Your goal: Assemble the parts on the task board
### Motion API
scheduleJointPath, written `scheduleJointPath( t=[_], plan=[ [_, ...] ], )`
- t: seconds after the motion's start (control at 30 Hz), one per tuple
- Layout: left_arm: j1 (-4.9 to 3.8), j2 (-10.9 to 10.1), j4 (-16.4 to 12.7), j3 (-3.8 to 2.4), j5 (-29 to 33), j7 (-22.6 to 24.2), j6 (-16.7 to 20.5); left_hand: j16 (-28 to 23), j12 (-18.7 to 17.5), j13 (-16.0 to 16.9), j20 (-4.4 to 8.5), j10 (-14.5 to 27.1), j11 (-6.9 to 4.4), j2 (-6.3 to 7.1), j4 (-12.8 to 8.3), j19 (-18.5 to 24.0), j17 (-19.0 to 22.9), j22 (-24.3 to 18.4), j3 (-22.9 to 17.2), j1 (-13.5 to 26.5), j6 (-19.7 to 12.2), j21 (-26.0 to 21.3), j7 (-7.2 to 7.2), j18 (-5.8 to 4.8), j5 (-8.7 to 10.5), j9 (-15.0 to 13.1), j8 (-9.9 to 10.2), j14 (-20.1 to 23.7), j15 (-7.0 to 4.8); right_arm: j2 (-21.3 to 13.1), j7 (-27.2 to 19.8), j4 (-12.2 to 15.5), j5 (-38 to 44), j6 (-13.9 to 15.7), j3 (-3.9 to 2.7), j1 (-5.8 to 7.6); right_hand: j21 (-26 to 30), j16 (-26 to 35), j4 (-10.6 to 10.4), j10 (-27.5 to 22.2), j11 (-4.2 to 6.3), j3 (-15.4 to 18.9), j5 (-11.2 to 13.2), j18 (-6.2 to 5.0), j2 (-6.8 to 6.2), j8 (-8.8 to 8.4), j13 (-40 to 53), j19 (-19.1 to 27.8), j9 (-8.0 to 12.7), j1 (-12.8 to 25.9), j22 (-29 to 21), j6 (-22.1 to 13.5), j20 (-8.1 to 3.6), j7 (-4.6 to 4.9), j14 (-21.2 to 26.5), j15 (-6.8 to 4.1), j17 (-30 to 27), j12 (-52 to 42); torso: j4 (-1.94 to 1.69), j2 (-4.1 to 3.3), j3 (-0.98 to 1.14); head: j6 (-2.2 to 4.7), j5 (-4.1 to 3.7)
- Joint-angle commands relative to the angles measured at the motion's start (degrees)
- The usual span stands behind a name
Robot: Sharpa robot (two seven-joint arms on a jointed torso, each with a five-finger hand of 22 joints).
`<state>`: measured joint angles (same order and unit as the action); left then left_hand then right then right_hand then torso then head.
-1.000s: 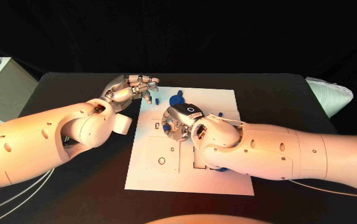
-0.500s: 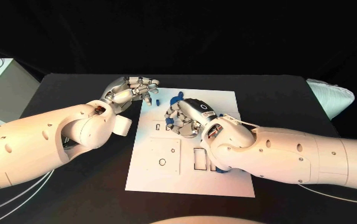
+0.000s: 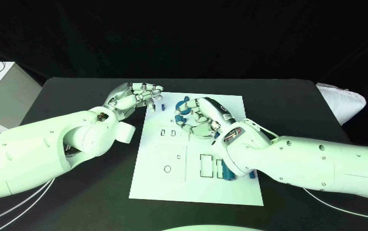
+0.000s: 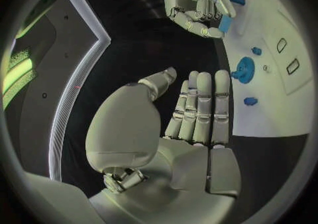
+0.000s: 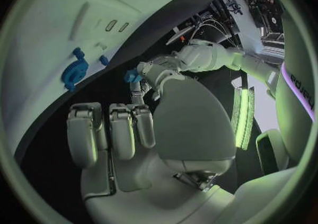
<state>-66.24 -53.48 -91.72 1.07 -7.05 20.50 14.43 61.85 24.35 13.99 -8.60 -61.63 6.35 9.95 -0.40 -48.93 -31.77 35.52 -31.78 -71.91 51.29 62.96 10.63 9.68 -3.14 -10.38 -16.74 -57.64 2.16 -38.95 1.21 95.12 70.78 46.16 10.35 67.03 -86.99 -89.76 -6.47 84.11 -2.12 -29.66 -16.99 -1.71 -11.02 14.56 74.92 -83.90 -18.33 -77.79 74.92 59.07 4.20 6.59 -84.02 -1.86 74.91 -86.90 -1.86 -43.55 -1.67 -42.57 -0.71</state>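
black table [image 3: 76, 98] | white cushion-like object [image 3: 341, 103] off its right edge

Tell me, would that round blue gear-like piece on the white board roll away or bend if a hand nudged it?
The blue gear-like piece lies flat on the task board, so it would probably slide rather than roll. It looks like moulded plastic: likely stiff and light. Its toothed rim should offer fingers some grip.

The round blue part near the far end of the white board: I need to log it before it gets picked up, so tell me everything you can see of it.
The round blue part is a flat disc with a hole at its middle and a small tab at its rim, and looks like plastic. It lies flat on the white board near the far end, with two smaller blue pieces close by, apart from it. In the head view the right hand hangs over it and hides most of it; whether they touch cannot be told.
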Motion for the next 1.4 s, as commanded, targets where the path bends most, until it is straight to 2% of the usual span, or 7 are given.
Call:
scheduleJointPath(
  t=[0.03, 0.43, 0.7, 0.93, 1.03, 1.27, 1.4],
  plan=[
    [0.08, -0.07, -0.05, 0.04, 0.09, -0.82, 0.64, 0.41, 0.39, 0.09, 0.05, 0.48, -0.14, -0.15, 0.42, 0.19, -0.07, 0.04, -0.15, 0.46, -0.49, 0.28, -0.08, 0.85, -0.02, -0.07, -0.34, 0.09, 0.47, -0.41, -7.14, -0.18, -7.61, 2.6, -0.01, -0.03, 0.3, 0.1, 0.11, 3.19, 0.17, -0.14, -0.29, 0.87, -0.15, 1.14, 12.2, -4.55, -0.8, 0.5, 12.64, -0.36, -0.29, 0.02, -5.74, -0.18, 14.09, 0.29, 0.02, -0.02, -0.05, 0.07, 0.08],
    [0.59, -0.54, -0.02, 0.42, -3.06, -6.84, 0.56, 0.41, -0.11, -0.25, -0.26, 2.27, 0.33, -0.76, 1.07, 0.19, 0.03, -0.16, -0.98, 0.7, -0.82, 0.34, 0.31, 0.88, -0.06, -0.09, -0.58, 0.0, 0.84, -1.46, -9.65, -0.27, -11.3, 4.26, 0.01, -0.24, 0.19, 0.06, 0.26, 3.15, 0.12, -0.21, -0.32, 0.89, -0.27, 1.14, 12.16, -4.6, -0.8, 0.54, 12.73, -0.49, -0.25, 0.08, -5.77, -0.13, 14.2, 0.34, -0.05, -0.07, -0.1, 0.27, 0.19],
    [1.48, -0.32, -0.51, 0.81, -2.07, -12.23, -2.65, 0.99, 1.53, 0.41, -0.82, 5.09, 1.15, -2.13, 7.28, 0.08, -0.06, -0.69, 0.07, 7.72, -3.61, 0.35, 0.94, 0.83, -0.01, 0.22, -0.52, -0.18, 1.53, -1.79, -13.0, 0.32, -15.12, 6.04, 0.01, -0.39, -0.05, 0.02, 0.33, 3.26, 0.11, -0.25, -0.35, 0.96, -0.29, 1.15, 12.28, -4.71, -0.81, 0.51, 12.9, -0.51, -0.24, 0.08, -5.79, -0.12, 14.32, 0.2, 0.02, -0.11, -0.04, 0.41, 0.44],
    [1.92, 0.08, -1.08, 1.03, 0.73, -16.16, -4.89, 5.56, 17.73, 8.26, -0.78, 7.52, 1.0, -3.2, 14.44, -1.27, -1.84, -1.0, 4.69, 15.35, -6.06, 2.01, 1.08, 0.93, 0.0, -1.05, -5.98, -2.34, 1.39, -1.98, -15.18, 1.28, -17.2, 6.92, 0.01, -0.48, -0.14, 0.02, 0.47, 3.3, 0.08, -0.31, -0.42, 0.98, -0.37, 1.13, 12.33, -4.76, -0.8, 0.5, 12.97, -0.62, -0.22, 0.13, -5.8, -0.1, 14.33, 0.15, -0.04, -0.13, 0.02, 0.45, 0.78],
    [1.98, 0.28, -1.2, 1.07, 1.17, -16.91, -5.6, 9.55, 24.22, 11.28, -0.46, 8.55, 0.66, -3.81, 15.73, -3.01, -8.12, 0.56, 6.68, 14.8, -7.16, 3.8, 0.81, 0.68, -0.02, -1.58, -8.67, -6.56, 1.05, -1.93, -15.55, 1.5, -17.57, 6.92, 0.01, -0.5, -0.12, 0.01, 0.54, 3.33, 0.05, -0.35, -0.47, 0.98, -0.4, 1.11, 12.36, -4.75, -0.79, 0.49, 12.96, -0.69, -0.21, 0.16, -5.81, -0.08, 14.36, 0.12, 0.02, -0.1, -0.01, 0.5, 0.78],
    [2.02, 0.69, -1.46, 1.09, 3.49, -16.85, -7.36, 15.23, 30.08, 13.55, -0.02, 8.07, 0.19, -4.93, 16.95, -7.53, -19.09, 5.89, 9.76, 15.61, -7.92, 7.3, 0.36, -0.27, -0.04, -1.74, -11.11, -13.42, 0.6, -1.43, -15.17, 1.3, -17.84, 6.03, 0.01, -0.51, -0.15, 0.0, 0.57, 3.34, 0.04, -0.36, -0.49, 0.98, -0.41, 1.11, 12.38, -4.76, -0.79, 0.49, 12.98, -0.72, -0.21, 0.18, -5.81, -0.07, 14.4, 0.1, 0.16, -0.16, -0.02, 0.57, 0.64],
    [2.02, 1.15, -1.65, 1.09, 7.07, -15.94, -9.1, 18.69, 33.64, 14.98, 0.17, 7.78, 0.05, -7.03, 17.22, -9.96, -25.88, 8.95, 14.27, 19.17, -8.57, 9.22, 0.26, -0.86, 0.04, -1.53, -12.17, -17.06, 0.46, -1.08, -15.15, 1.4, -17.88, 5.75, 0.01, -0.51, -0.13, 0.0, 0.6, 3.35, 0.03, -0.36, -0.48, 0.98, -0.44, 1.1, 12.38, -4.76, -0.78, 0.51, 12.97, -0.75, -0.2, 0.19, -5.81, -0.07, 14.39, 0.09, 0.04, -0.13, -0.05, 0.57, 0.52]
  ],
)
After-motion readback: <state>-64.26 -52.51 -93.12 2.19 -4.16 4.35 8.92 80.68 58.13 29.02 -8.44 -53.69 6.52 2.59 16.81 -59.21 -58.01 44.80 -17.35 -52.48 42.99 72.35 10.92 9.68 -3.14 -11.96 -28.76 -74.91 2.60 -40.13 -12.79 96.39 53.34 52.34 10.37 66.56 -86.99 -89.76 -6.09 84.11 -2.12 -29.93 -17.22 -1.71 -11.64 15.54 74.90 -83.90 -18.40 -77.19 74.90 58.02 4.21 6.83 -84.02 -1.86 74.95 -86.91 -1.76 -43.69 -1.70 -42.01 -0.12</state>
